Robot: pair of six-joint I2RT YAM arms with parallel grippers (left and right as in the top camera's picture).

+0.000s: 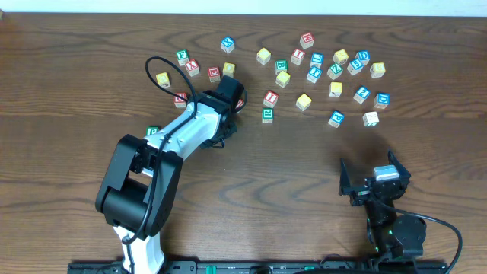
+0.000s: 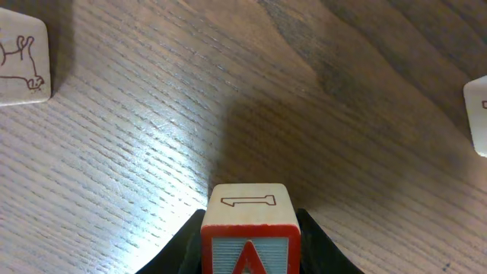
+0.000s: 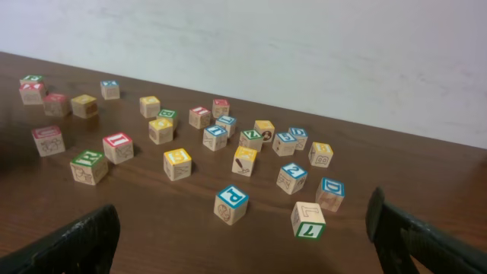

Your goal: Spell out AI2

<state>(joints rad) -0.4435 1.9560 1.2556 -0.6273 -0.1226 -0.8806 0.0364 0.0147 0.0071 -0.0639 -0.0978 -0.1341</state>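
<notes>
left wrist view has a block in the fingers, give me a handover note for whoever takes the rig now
Left gripper: shut on the A block, out among the far blocks.
Right gripper: open, empty, near its base.
Other blocks lie scattered at the far side. A red I block is loose, and a blue block may read 2.
Done: A grasped; nothing laid out yet.
Left: place A, then I and 2 beside it.
</notes>
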